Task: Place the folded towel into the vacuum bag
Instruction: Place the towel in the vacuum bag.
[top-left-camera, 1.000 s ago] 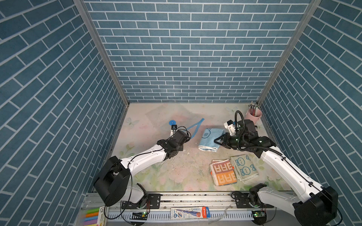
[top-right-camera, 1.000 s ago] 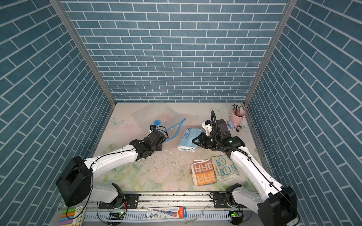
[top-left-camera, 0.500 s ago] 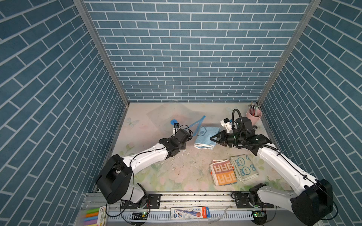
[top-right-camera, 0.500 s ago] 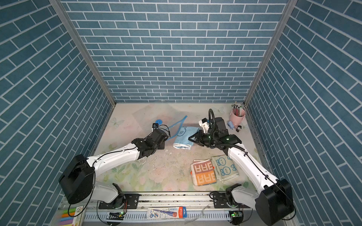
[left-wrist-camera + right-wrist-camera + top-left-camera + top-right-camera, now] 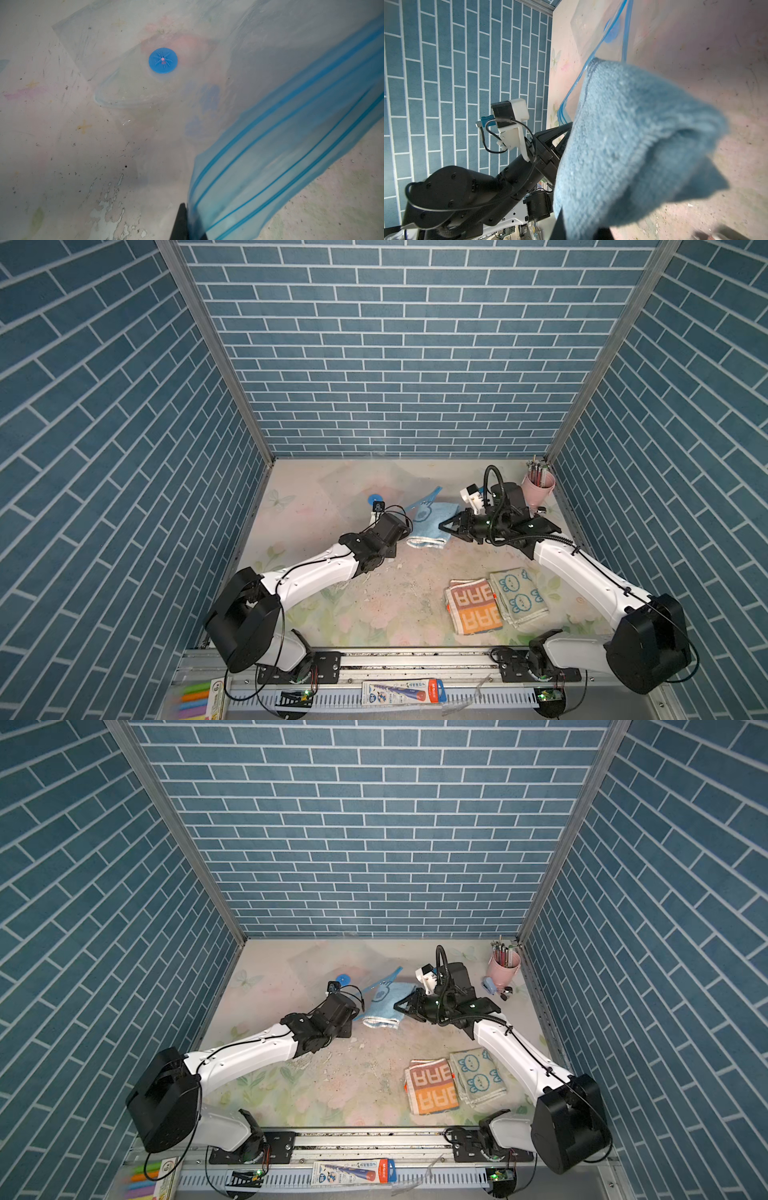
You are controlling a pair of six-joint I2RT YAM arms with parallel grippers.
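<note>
The vacuum bag (image 5: 349, 485) is lying flat on the table (image 5: 395, 605) in the upper middle of both top views. Its mouth is facing the right side of the frame, toward the towel. We are raising only its blue zip strip (image 5: 291, 133). The left gripper (image 5: 188, 216) is pinching the upper lip with its jaws fully closed on the thin plastic. It is lifting this lip off the table so that the mouth is standing open like a small tent.

The folded blue towel (image 5: 430, 524) is hanging in the centre of the frame, just to the right of that lifted strip. The right gripper (image 5: 444, 526) is clamping one edge of the towel with its jaws almost closed, so that the free end is pointing toward the opening. In the right wrist view the towel is covering the mouth, so we are not able to tell whether its front edge is already passing between the lips. We are judging that it is only at the entrance.

The round valve (image 5: 163, 60) is lying flat in the upper middle of the left wrist view, well apart from the opening, so it is not blocking the way in.
</note>
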